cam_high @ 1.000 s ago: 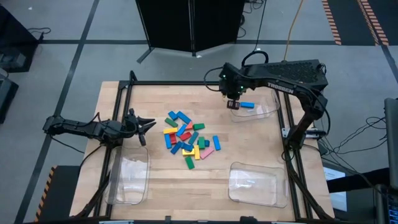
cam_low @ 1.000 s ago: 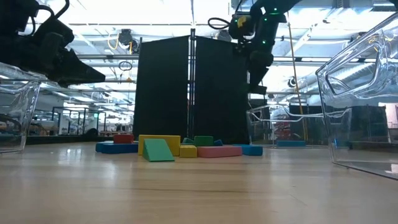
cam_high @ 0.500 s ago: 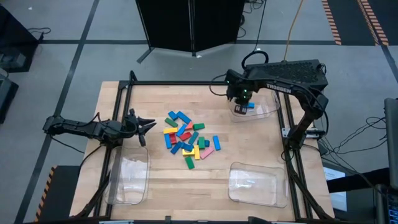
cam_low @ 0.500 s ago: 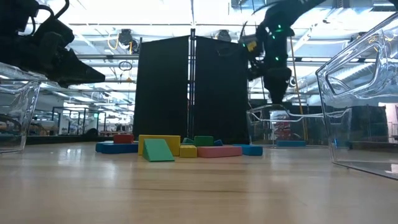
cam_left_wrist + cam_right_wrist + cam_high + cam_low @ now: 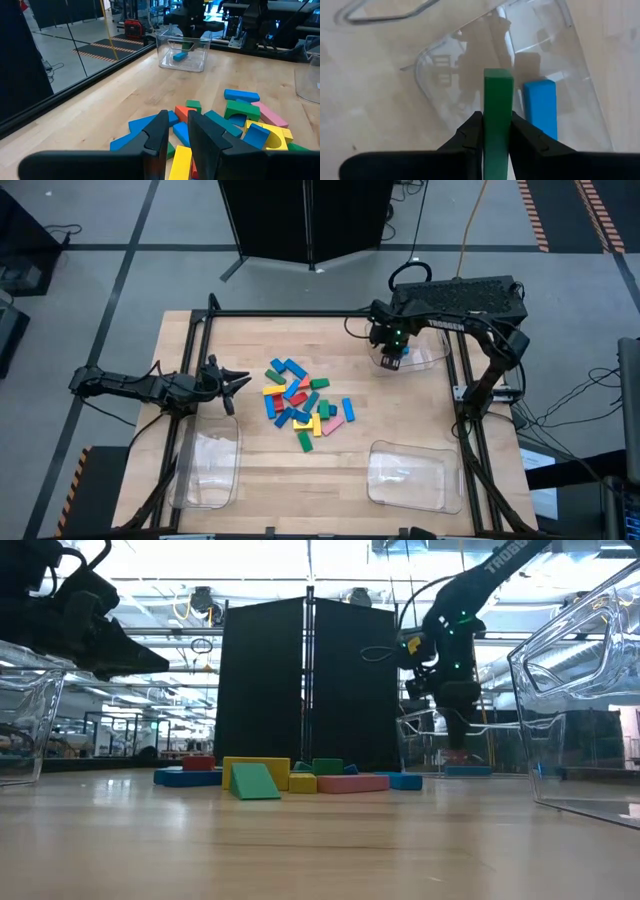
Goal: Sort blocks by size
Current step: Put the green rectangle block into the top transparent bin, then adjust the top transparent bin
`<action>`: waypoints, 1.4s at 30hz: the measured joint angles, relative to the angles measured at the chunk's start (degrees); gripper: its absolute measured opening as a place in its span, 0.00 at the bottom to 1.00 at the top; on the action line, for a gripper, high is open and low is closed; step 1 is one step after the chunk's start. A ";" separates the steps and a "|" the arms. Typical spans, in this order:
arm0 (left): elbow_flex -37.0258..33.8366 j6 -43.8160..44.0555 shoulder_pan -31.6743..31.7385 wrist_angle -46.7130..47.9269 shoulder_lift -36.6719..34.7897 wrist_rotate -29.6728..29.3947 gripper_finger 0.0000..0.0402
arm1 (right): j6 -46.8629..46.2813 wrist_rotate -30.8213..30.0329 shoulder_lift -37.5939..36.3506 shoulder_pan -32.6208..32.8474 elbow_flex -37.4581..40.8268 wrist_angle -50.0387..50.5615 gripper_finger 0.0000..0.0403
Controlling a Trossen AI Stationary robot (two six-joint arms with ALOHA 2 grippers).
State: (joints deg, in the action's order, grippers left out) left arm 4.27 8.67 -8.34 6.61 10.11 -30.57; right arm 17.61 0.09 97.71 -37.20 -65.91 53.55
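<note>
Since a second ago the right gripper (image 5: 391, 356) has swung from the inner edge of the far tray (image 5: 436, 352) to a spot over its inside and dropped lower; nothing else on the bench (image 5: 260, 470) has shifted. Its fingers (image 5: 465, 137) are closed on a long green block (image 5: 498, 120), held lengthwise just above the tray floor, beside a blue block (image 5: 540, 107) that already lies there. That blue piece is the only one sorted so far, with the green one about to join it, I judge.

Most of the work is left: the pile of blocks (image 5: 302, 403) sits loose in the middle of the bench, and the two nearer trays (image 5: 207, 470) (image 5: 408, 478) look empty (glare makes this hard to confirm).

Waiting at the bench's left edge, the left gripper (image 5: 177, 132) points at the pile with its fingers nearly together, holding nothing.
</note>
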 joint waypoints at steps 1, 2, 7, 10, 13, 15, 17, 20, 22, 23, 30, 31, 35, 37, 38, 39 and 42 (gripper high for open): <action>0.00 -0.01 0.01 0.00 0.00 0.01 0.19 | -0.04 -0.03 -0.01 -0.22 0.34 -0.63 0.15; 0.00 -0.02 0.01 0.00 0.01 0.00 0.19 | -0.07 0.04 -0.01 -0.45 0.60 -0.98 0.16; 0.00 -0.07 0.01 0.00 0.01 0.00 0.19 | -0.02 -0.06 -0.02 -0.73 1.01 -2.47 0.27; 0.00 -0.17 0.02 0.00 0.00 0.00 0.19 | -0.05 -0.11 -0.01 -0.72 1.01 -3.05 0.33; 0.00 -0.32 0.02 0.00 0.00 -0.02 0.19 | -0.08 -0.52 0.00 -0.71 1.01 -3.11 0.36; 0.00 -0.37 0.02 0.00 0.01 -0.02 0.19 | 0.10 -0.68 0.00 -0.71 1.01 -3.13 0.36; 0.00 -0.37 0.01 0.00 0.02 -0.02 0.19 | 0.61 -2.77 0.00 -0.31 1.01 -3.13 0.36; 0.00 -0.37 0.02 -0.02 0.00 -0.07 0.19 | 2.10 -7.26 0.00 0.73 1.01 -3.18 0.36; 0.00 -0.37 0.02 -0.02 0.01 -0.68 0.19 | 2.92 -10.41 0.00 1.66 0.88 -3.16 0.36; 0.00 -0.37 0.01 -0.02 0.02 -1.03 0.19 | 3.00 -12.07 0.00 2.21 0.72 -3.20 0.36; 0.00 -0.37 0.02 -0.02 0.02 -1.20 0.19 | 3.03 -16.79 -2.70 6.31 0.09 -4.86 0.36; 0.00 -0.37 0.01 -0.02 0.00 -1.20 0.19 | 3.04 -17.09 -3.63 6.77 0.09 -5.10 0.36; 0.00 -0.15 0.00 -0.02 0.00 -1.20 0.19 | 2.57 -18.11 -8.64 8.30 0.07 -6.28 0.36; 0.00 -0.11 0.02 0.00 0.02 -1.20 0.19 | 1.32 -17.68 -11.31 9.10 0.06 -6.75 0.36; 0.00 -0.11 0.02 -0.06 0.02 -1.20 0.19 | 0.74 -16.97 -12.60 9.54 0.05 -6.72 0.36; 0.00 -0.09 0.02 -0.07 0.02 -1.20 0.19 | -0.07 -15.62 -13.75 10.00 0.05 -6.70 0.36; 0.00 -0.07 0.01 -0.07 0.02 -1.20 0.19 | -3.32 -9.63 -16.60 11.39 -0.02 -6.90 0.36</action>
State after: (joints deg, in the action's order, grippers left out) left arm 4.27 8.60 -8.33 6.54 10.13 -31.77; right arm 14.28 -9.54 81.11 -25.82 -65.93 46.64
